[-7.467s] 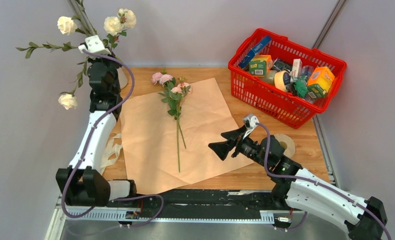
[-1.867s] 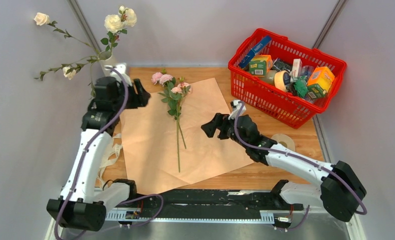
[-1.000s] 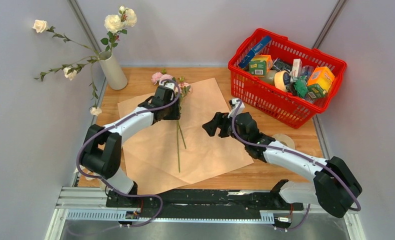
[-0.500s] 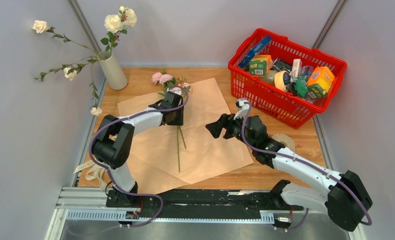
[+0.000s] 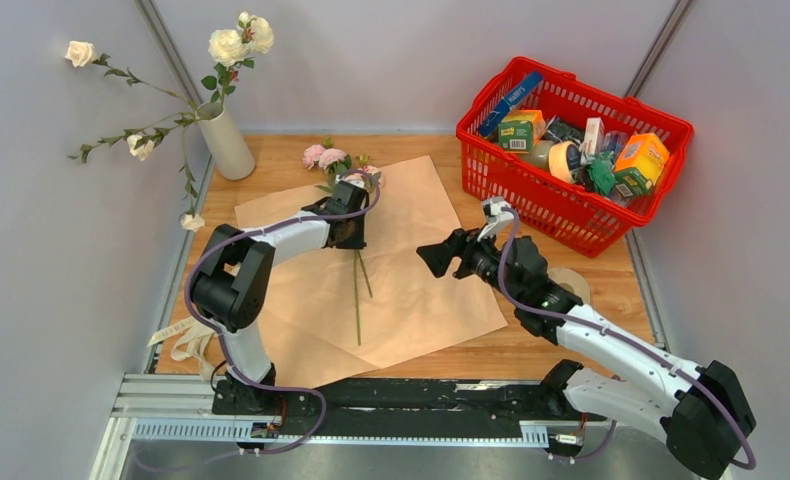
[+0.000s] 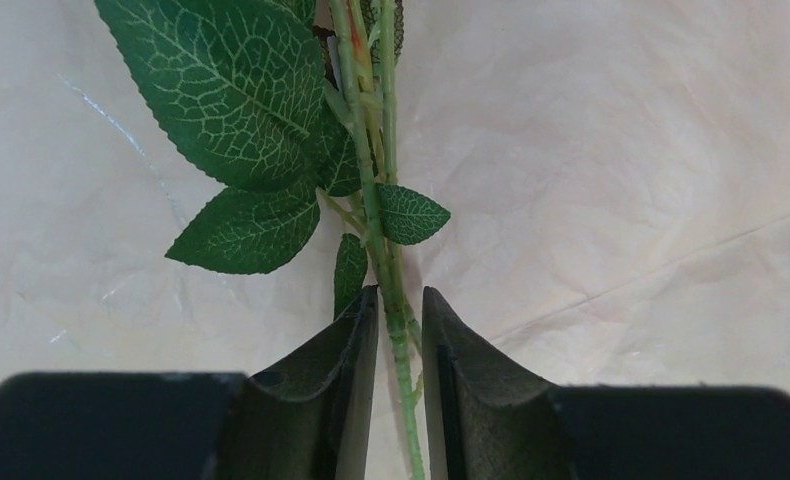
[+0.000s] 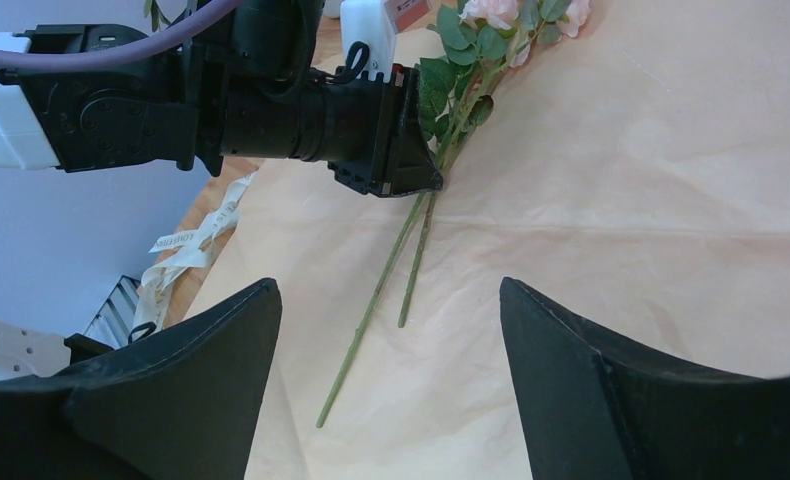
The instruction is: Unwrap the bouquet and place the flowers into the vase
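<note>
Nearest, a cream ribbon (image 5: 193, 340) lies loose at the table's (image 5: 531, 345) left edge beside the peach-tan paper (image 5: 411, 290), which is spread flat. Above the paper's right half the right gripper (image 7: 389, 288) hovers with jaws wide and empty. Farther in, the left gripper (image 6: 399, 300) stands on the paper, jaws narrowly apart with the pink flowers' (image 5: 323, 156) stems between them, not yet pinched. At the far left the vase (image 5: 226, 145) holds cream roses (image 5: 229, 47); far right sits a red basket (image 5: 531, 195)
</note>
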Available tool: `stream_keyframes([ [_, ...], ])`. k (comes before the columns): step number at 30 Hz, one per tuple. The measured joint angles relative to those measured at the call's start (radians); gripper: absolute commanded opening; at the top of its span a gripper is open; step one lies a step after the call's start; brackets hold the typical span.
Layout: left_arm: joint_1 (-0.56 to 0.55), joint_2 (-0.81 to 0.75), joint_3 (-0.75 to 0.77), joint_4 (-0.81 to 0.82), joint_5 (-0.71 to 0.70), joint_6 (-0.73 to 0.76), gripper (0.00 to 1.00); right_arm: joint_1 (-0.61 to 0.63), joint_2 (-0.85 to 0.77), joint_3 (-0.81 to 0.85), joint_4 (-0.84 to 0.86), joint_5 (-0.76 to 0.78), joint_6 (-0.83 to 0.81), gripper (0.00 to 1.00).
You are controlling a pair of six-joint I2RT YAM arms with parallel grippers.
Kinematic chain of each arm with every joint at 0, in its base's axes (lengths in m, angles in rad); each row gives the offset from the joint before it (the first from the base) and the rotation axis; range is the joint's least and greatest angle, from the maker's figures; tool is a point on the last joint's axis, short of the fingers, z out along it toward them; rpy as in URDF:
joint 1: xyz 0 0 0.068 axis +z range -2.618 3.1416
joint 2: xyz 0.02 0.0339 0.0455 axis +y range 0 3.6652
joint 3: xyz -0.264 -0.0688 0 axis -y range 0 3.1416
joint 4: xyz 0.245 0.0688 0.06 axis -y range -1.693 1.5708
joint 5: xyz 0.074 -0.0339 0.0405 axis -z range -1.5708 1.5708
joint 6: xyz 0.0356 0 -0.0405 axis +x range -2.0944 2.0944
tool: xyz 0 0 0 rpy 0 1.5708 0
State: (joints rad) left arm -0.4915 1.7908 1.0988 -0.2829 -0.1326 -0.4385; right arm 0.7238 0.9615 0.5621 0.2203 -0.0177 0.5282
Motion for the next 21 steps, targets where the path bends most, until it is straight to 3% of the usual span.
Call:
stream_keyframes([
  [2, -0.002, 0.008, 0.004, -0.005, -0.001, 0.002, 0.29, 0.0, -0.003, -0.005, -0.001, 0.0, 0.0, 0.83],
  [9, -0.007, 0.022, 0.004, -0.016, -0.008, 0.007, 0.0, 0.0, -0.019, -0.008, -0.023, 0.002, 0.0, 0.84],
  [21, -0.013, -0.058, 0.015, -0.056, -0.006, -0.006, 0.0, 0.0, -0.034, -0.01, -0.04, 0.009, -0.003, 0.9],
])
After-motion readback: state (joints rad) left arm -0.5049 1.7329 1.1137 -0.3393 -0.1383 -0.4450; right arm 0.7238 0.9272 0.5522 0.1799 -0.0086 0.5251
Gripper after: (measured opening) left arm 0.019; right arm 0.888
